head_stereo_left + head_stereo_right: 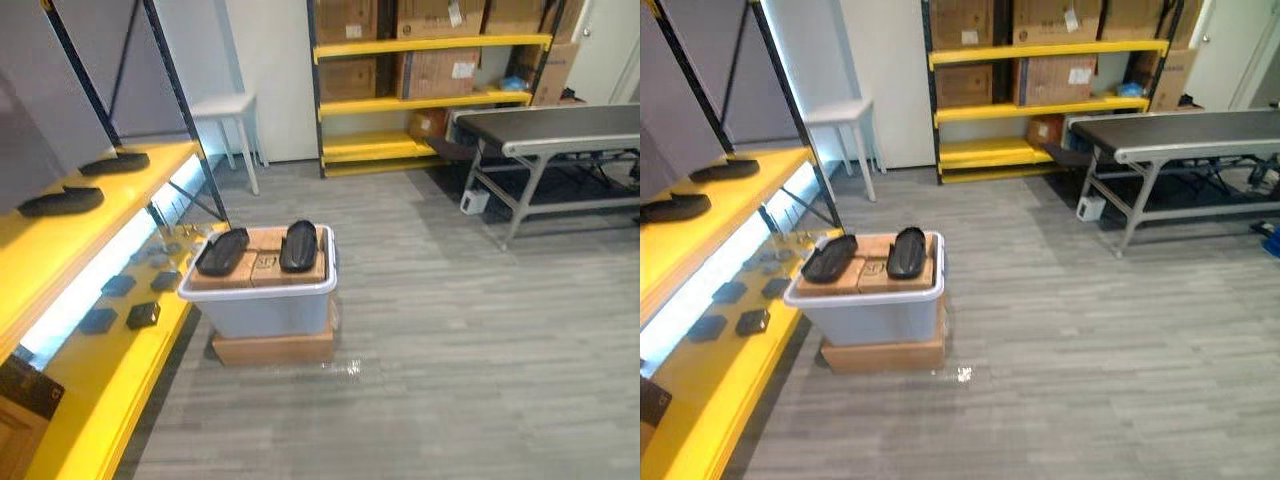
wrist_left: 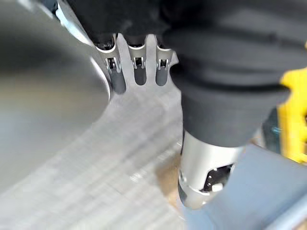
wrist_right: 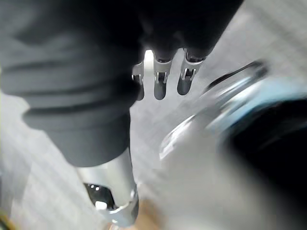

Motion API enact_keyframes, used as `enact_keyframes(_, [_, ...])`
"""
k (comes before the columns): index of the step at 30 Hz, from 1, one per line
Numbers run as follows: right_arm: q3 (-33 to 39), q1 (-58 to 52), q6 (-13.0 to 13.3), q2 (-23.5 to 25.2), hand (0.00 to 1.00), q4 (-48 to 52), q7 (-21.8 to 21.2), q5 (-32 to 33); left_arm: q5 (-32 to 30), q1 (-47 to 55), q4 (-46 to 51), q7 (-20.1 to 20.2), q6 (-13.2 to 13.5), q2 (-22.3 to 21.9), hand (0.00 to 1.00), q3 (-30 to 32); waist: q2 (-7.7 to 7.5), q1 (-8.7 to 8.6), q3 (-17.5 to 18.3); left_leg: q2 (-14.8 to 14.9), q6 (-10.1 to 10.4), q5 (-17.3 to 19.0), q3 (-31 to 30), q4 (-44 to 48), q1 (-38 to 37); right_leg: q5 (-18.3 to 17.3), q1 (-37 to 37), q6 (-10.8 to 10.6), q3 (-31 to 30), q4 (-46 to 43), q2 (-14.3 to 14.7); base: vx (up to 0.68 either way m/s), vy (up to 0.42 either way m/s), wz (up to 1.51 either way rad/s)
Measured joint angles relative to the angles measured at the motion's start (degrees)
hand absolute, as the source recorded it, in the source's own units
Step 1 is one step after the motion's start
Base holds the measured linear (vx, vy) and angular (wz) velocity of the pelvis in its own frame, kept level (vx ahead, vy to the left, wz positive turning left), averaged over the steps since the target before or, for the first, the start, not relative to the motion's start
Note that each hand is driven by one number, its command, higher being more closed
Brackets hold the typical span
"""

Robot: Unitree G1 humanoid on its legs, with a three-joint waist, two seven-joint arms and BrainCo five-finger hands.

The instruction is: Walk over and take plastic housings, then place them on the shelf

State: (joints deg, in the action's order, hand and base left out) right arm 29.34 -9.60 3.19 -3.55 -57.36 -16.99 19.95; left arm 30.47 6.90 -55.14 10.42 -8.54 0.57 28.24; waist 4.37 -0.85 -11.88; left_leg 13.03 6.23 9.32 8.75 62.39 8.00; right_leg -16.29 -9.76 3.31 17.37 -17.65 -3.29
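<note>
Fingers (image 2: 137, 72) of the left hand (image 2: 204, 158) hang straight and hold nothing; the right hand (image 3: 160, 84) is the same. You can see a black housing (image 1: 222, 251) and a second housing (image 1: 299, 245), long with rounded ends, lying side by side on cardboard (image 1: 262, 268) on top of the grey bin (image 1: 265, 310), just beside the yellow shelf (image 1: 105, 395). Two more housings (image 1: 60, 201) lie on its upper level.

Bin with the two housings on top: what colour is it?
Pale grey-blue bin with a white rim; the left eye view shows it best.

Two black housings (image 1: 222, 251) atop bin (image 1: 265, 312); two on shelf (image 1: 110, 195)
</note>
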Motion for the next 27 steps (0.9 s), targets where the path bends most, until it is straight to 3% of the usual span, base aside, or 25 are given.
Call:
enact_keyframes(2, [0.00, 2.54, 0.74, -1.02, 0.00, -0.01, 0.05, -0.03, 0.14, 0.21, -0.11, 0.00, -0.02, 0.01, 0.00, -0.05, -0.40, 0.82, -0.26, -2.60, -0.76, 3.48, 2.47, -9.18, 4.18, 0.62, -3.76, -1.06, -1.09, 4.28, -1.73, 0.47, 0.133, -0.34])
enact_keyframes(4, [0.05, 4.55, 2.01, -1.33, 0.00, 0.09, 0.10, -0.09, -0.09, 1.50, -1.51, 0.04, -0.35, -0.35, 0.00, -0.62, -1.11, 1.97, -0.72, -5.33, -1.88, 2.53, 3.90, -27.96, 5.49, 0.67, -6.17, -1.21, -2.50, 5.43, -4.49, 0.49, 0.204, -0.56])
enact_keyframes(5, [-0.24, 5.36, 2.52, -1.54, 0.00, 0.55, 0.06, -0.07, -0.02, 3.39, -2.31, 0.05, -0.72, -1.00, 0.00, -0.54, -0.98, 2.03, -0.68, -5.84, -4.14, -2.60, 3.15, -42.61, 5.05, 0.44, -7.88, -1.81, -2.68, 5.74, -5.06, 0.52, 0.242, -0.52])
enact_keyframes(6, [-0.81, 5.33, 2.71, -1.03, 0.00, 1.22, 0.09, -0.02, -0.56, 5.55, -2.64, 0.13, -0.73, -0.94, 0.00, -1.38, -1.37, 3.01, -0.62, -5.82, -4.14, -11.92, 2.51, -47.44, 4.13, -0.48, -10.48, -3.61, -3.21, 6.77, -5.35, 0.54, 0.246, -0.39])
enact_keyframes(7, [-1.56, 5.33, 2.75, -0.44, 0.00, 0.84, 0.23, -0.02, -0.36, 5.64, -3.37, 0.38, -0.65, 0.08, 0.00, -1.58, -2.14, 3.33, -0.77, -7.10, -4.78, -10.60, 3.04, -46.40, 3.70, -0.60, -11.58, -3.79, -3.30, 7.39, -6.56, 0.53, 0.224, 0.05])
enact_keyframes(8, [-4.28, 5.56, 2.80, -0.63, 0.00, 0.50, -0.13, 0.00, -1.48, 5.52, -3.46, 0.58, -0.57, 1.58, 0.00, -4.21, -3.44, 3.35, -0.34, -8.03, -4.96, -8.49, 2.38, -45.00, 4.83, 1.97, -11.73, -3.66, -4.41, 8.56, -6.22, 0.50, 0.204, 0.35])
enact_keyframes(10, [-5.67, 7.04, 2.76, -0.92, 0.00, 0.05, -0.06, -0.01, -1.87, 4.60, -4.63, 0.71, -0.64, 2.48, 0.00, -5.09, -3.76, 3.52, -0.65, -8.79, -6.04, -7.22, 2.04, -43.60, 4.87, 7.27, -11.73, -6.05, -6.10, 8.08, -6.67, 0.49, 0.225, 0.31])
enact_keyframes(12, [-6.49, 7.36, 2.76, -1.42, 0.00, 0.13, -0.06, -0.03, -3.13, 4.71, -5.18, 0.79, -0.86, 3.09, 0.00, -5.42, -4.44, 3.38, -0.68, -10.97, -7.54, -6.35, 2.05, -44.54, 1.51, 10.42, -10.67, -8.65, -8.68, 0.81, -8.47, 0.45, 0.237, 0.22])
enact_keyframes(13, [-6.51, 7.04, 2.76, -1.76, 0.00, 0.13, -0.05, -0.03, -3.96, 4.81, -5.39, 0.99, -0.83, 3.78, 0.00, -6.64, -5.14, 3.35, -0.77, -12.48, -8.22, -4.77, 1.93, -45.70, -1.77, 13.10, -7.73, -11.09, -9.41, -9.52, -10.57, 0.46, 0.218, 0.26])
enact_keyframes(14, [-6.82, 6.91, 2.76, -1.87, 0.00, 0.01, 0.19, -0.01, -4.95, 4.73, -5.89, 0.95, -0.78, 4.40, 0.00, -7.87, -4.93, 3.26, -0.73, -13.74, -8.83, -2.67, 1.50, -47.81, -5.60, 18.08, -3.13, -13.02, -9.49, -22.01, -13.33, 0.52, 0.225, 0.22])
enact_keyframes(15, [-7.55, 6.91, 2.76, -1.83, 0.00, -0.06, 0.38, -0.02, -5.79, 4.71, -5.96, 0.87, -0.66, 4.71, 0.00, -8.46, -5.08, 3.20, -1.03, -14.50, -8.83, -1.83, 1.16, -48.82, -8.07, 16.67, 0.96, -13.08, -8.80, -31.42, -15.42, 0.49, 0.166, 0.15])
enact_keyframes(17, [-9.56, 5.93, 2.75, -1.71, 0.00, -0.28, 1.17, -0.13, -5.93, 4.80, -5.99, 0.37, -0.06, 5.33, 0.00, -10.93, -4.87, 3.08, -1.22, -14.66, -8.95, -1.46, 0.18, -51.67, -13.36, 8.55, 7.57, -9.49, -4.97, -40.46, -17.13, 0.42, 0.081, 0.23])
enact_keyframes(18, [-10.68, 5.03, 3.04, -1.46, 0.00, -0.26, 2.26, -0.80, -5.66, 4.78, -5.69, 0.31, -0.10, 5.86, 0.00, -12.12, -4.47, 3.02, -1.33, -14.08, -8.73, -1.63, -0.70, -52.91, -15.42, 4.72, 10.03, -9.08, -2.82, -37.79, -16.27, 0.36, -0.011, 0.45])
enact_keyframes(20, [-11.56, 3.97, 4.86, -1.06, 0.00, 0.17, 4.57, -1.96, -4.85, 4.27, -4.95, 0.30, -0.17, 6.03, 0.00, -13.38, -4.37, 2.12, -1.25, -12.51, -8.45, -1.81, -3.03, -52.58, -16.66, 1.78, 13.21, -9.55, -2.46, -27.34, -13.31, 0.32, -0.093, 0.78])
enact_keyframes(22, [-11.62, 2.95, 6.94, -0.73, 0.00, 0.80, 6.89, -3.15, -4.61, 3.77, -3.75, 0.50, -0.44, 6.57, 0.00, -14.11, -4.79, 1.29, -1.00, -11.34, -6.70, -1.48, -5.72, -52.54, -16.52, 3.51, 14.58, -9.44, -3.76, -10.95, -10.64, 0.29, -0.173, 0.92])
enact_keyframes(23, [-11.64, 2.87, 7.98, -0.80, 0.00, 1.19, 8.17, -3.87, -3.91, 3.11, -3.57, 0.73, -0.78, 6.91, 0.00, -13.93, -5.73, 1.41, -1.07, -11.36, -4.72, -0.28, -7.00, -52.50, -16.79, 10.09, 14.89, -7.52, -5.12, -5.59, -9.69, 0.33, -0.266, 0.43])
enact_keyframes(25, [-12.25, 3.09, 9.33, -1.57, 0.00, 3.69, 9.15, -3.95, -2.39, 3.04, -3.87, 1.01, -1.48, 5.68, 0.00, -13.88, -3.99, 2.38, -0.28, -8.77, -3.59, -0.76, -6.71, -53.44, -16.38, 10.31, 14.65, -6.96, -4.92, -3.70, -7.10, 0.25, -0.243, 0.04])
enact_keyframes(27, [-15.46, 3.57, 10.15, -2.35, 0.00, 9.32, 9.29, -4.28, -2.38, 3.66, -3.99, 0.07, -1.14, 4.97, 0.00, -13.92, -3.12, 1.74, 0.25, -6.80, -2.21, -1.67, -6.26, -54.90, -16.27, 10.63, 13.74, -6.23, -3.53, -0.89, -5.06, 0.18, -0.213, 0.04])
